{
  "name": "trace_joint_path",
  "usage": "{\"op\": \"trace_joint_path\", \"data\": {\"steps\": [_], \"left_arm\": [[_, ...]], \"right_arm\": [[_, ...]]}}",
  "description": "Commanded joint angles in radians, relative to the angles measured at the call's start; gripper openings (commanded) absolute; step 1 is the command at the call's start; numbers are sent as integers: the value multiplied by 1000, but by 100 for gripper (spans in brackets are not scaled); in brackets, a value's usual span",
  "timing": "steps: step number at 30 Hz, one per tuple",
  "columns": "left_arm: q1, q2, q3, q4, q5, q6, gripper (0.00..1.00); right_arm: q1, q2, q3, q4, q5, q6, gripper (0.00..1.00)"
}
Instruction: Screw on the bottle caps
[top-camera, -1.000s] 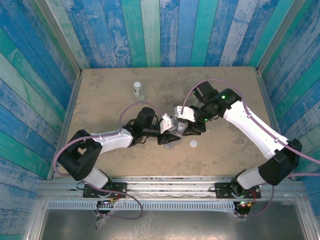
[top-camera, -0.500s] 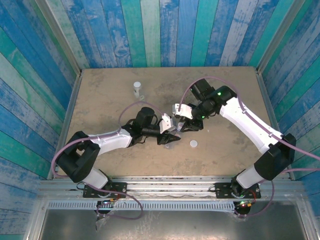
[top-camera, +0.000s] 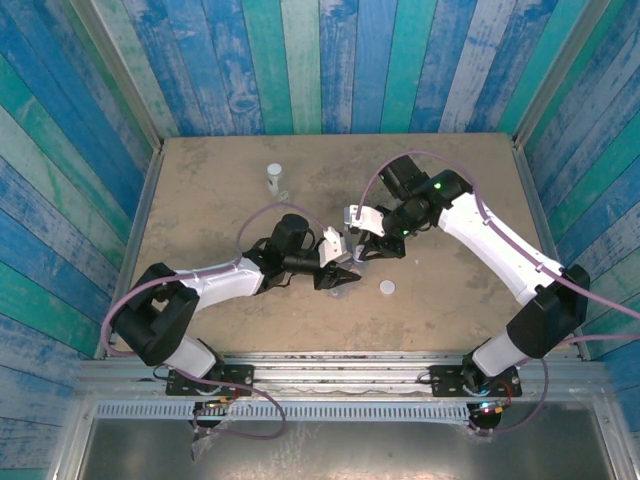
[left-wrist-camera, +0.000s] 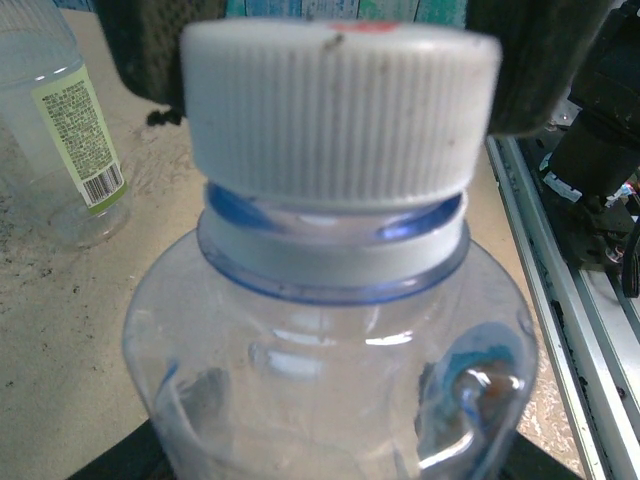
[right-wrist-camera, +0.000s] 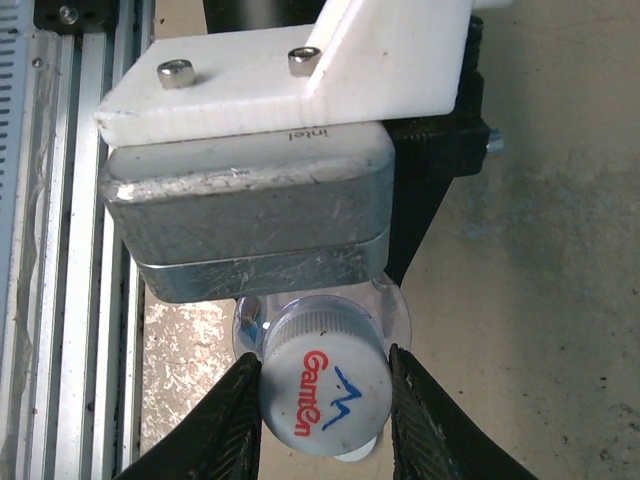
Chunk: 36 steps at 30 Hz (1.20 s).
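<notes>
My left gripper (top-camera: 338, 262) is shut on a nearly plain clear bottle (left-wrist-camera: 330, 350) at the table's middle. A white ribbed bottle cap (left-wrist-camera: 335, 100) sits on its neck, with red and blue print on its top (right-wrist-camera: 325, 395). My right gripper (right-wrist-camera: 325, 415) comes from the right and is shut on that cap, one black finger (right-wrist-camera: 232, 420) touching each side. In the top view the right gripper (top-camera: 358, 248) meets the left one over the bottle. A loose white cap (top-camera: 387, 288) lies on the table just right of them.
A bottle with a green-yellow label (left-wrist-camera: 70, 130) stands close behind the held one. A small capped bottle (top-camera: 274, 180) stands at the back left. A pale clear thing (top-camera: 340, 291) lies under the left gripper. The metal rail (left-wrist-camera: 545, 300) runs along the near edge.
The right arm has stayed over the held bottle and its fingers have closed onto the cap. The left arm and its bottle have stayed put.
</notes>
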<state>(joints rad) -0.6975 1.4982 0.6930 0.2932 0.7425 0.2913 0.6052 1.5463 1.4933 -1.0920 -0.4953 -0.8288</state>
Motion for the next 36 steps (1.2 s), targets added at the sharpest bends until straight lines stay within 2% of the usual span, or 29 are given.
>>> {"op": "trace_joint_path", "data": {"steps": [1,4,9,14,17,21,26,30,33,36], "left_arm": [[-2,-51,14,69,-8,-31,48],[-2,-54,25,86,-28,-38,47],[-1,-42,61,107,-150,-37,47],[-2,-6,113,147,-297,-37,47],[-2,9,130,190,-304,-13,47],[-3,37,168,152,-274,23,47],[-5,41,156,131,-217,32,47],[-5,27,113,134,-176,14,47],[-4,10,77,143,-152,-2,47],[-4,-16,46,133,-134,-1,47]], "right_arm": [[1,11,8,-21,-37,54,30],[0,18,0,-21,-24,112,30],[1,17,-12,19,33,370,31],[0,0,-31,49,237,769,29],[1,-5,-25,34,290,1011,26],[1,-18,-16,32,234,1211,26],[1,-26,25,17,195,1129,40],[1,-62,47,15,131,949,66],[-30,-105,46,14,155,820,69],[-34,-156,22,7,120,566,75]]}}
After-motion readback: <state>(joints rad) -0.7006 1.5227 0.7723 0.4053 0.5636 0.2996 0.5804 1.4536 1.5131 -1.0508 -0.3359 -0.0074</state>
